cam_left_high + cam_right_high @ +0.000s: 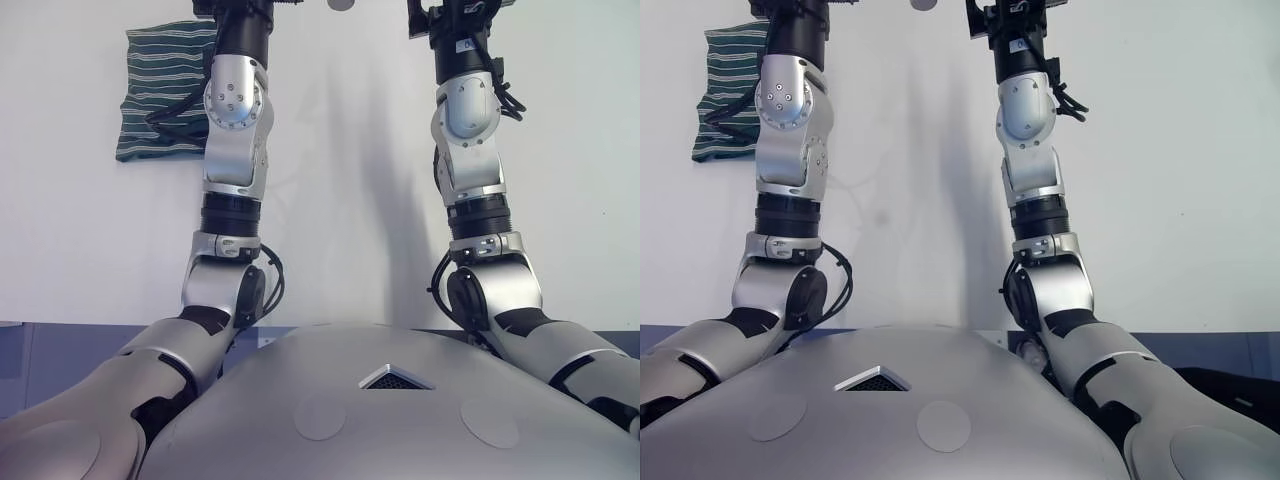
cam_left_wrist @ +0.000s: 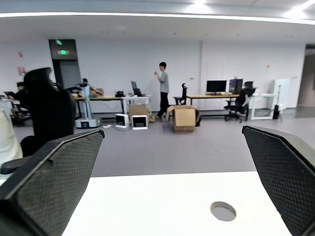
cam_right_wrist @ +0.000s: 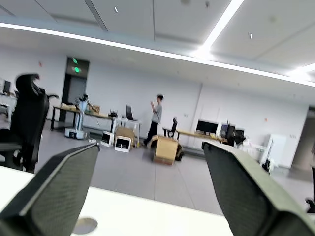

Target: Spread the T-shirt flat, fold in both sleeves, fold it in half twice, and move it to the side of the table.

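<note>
The folded, green-striped T-shirt (image 1: 165, 90) lies at the upper left of the left eye view on the white surface (image 1: 340, 180), partly behind the left arm. The left hand (image 2: 172, 132) is released, its 2 fingers spread wide with nothing between them. The right hand (image 3: 151, 146) is likewise released.

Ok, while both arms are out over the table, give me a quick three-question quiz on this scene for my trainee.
1. True or false: the folded green striped T-shirt lies on the white table beside the left arm.
2. On the left gripper, the jaws are: A open and empty; B shut on the shirt; C shut on a sleeve.
3. What does the right gripper hold?
Key: 1 true; 2 A; 3 nothing, its jaws are open.
</note>
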Controlling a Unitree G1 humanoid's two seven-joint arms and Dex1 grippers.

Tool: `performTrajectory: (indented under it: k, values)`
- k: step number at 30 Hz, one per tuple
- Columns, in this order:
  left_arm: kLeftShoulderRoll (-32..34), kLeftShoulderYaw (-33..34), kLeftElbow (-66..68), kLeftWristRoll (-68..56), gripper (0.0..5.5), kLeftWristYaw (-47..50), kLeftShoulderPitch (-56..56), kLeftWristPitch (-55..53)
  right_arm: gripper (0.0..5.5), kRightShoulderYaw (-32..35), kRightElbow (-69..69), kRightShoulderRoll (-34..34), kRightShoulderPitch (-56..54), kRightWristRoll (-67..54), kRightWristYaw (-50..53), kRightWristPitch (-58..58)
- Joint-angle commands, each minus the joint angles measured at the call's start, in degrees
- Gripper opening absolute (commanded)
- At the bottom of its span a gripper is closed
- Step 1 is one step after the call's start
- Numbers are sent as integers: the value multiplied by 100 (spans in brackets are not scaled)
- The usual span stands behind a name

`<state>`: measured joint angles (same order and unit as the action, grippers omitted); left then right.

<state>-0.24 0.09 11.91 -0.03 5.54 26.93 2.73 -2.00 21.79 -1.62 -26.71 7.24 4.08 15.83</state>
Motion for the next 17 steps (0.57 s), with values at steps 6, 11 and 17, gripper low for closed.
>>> performTrajectory:
  k: [6, 11, 17]
  values:
    - [-280, -27, -27, -90, 516, -78, -32, 216, 391, -54, -93, -81, -15, 163, 59, -269]
    - [-220, -16, 11, -44, 516, -76, -25, 106, 391, -53, -77, -77, -57, 223, 113, -241]
    - [-84, 143, 0, 154, 516, 198, -17, 17, 391, -38, -84, -189, -34, 174, 24, -268]
